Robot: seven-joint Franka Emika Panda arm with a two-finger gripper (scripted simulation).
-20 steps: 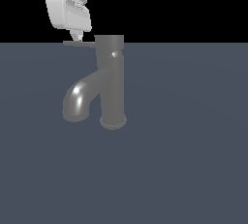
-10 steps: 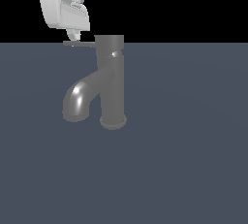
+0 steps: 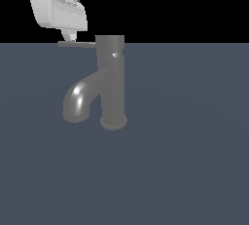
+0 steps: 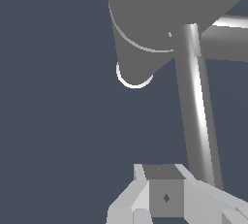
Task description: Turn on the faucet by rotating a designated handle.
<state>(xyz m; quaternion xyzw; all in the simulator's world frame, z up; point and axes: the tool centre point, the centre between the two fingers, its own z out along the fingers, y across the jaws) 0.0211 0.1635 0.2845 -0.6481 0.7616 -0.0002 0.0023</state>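
- Since half a second ago, the hand (image 3: 70, 38) has slid slightly toward the exterior view's left and a touch lower, so its tip now meets the handle (image 3: 78, 44) near the rod's free end.
- Nothing else has shifted except the handle, whose free end now reaches further left — the faucet (image 3: 111, 80) stands where it did, upright on the dark blue-grey worktop (image 3: 185, 160), its flared base ring flat on the surface.
- From the top cap of the faucet body the handle sticks out level toward the exterior view's left, thin and straight.
- Below it the thick spout (image 3: 78, 102) curves out the same way and turns downward, with a bright glossy highlight on its bend.
- In the wrist view the handle (image 4: 196, 111) runs as a long shiny rod from the faucet (image 4: 145, 24) toward the hand (image 4: 164, 196), passing just beside the pale finger block.
- Whether the fingers are wide or narrow I cannot tell — only one tip shows in the exterior view, and the wrist view shows no clear gap.
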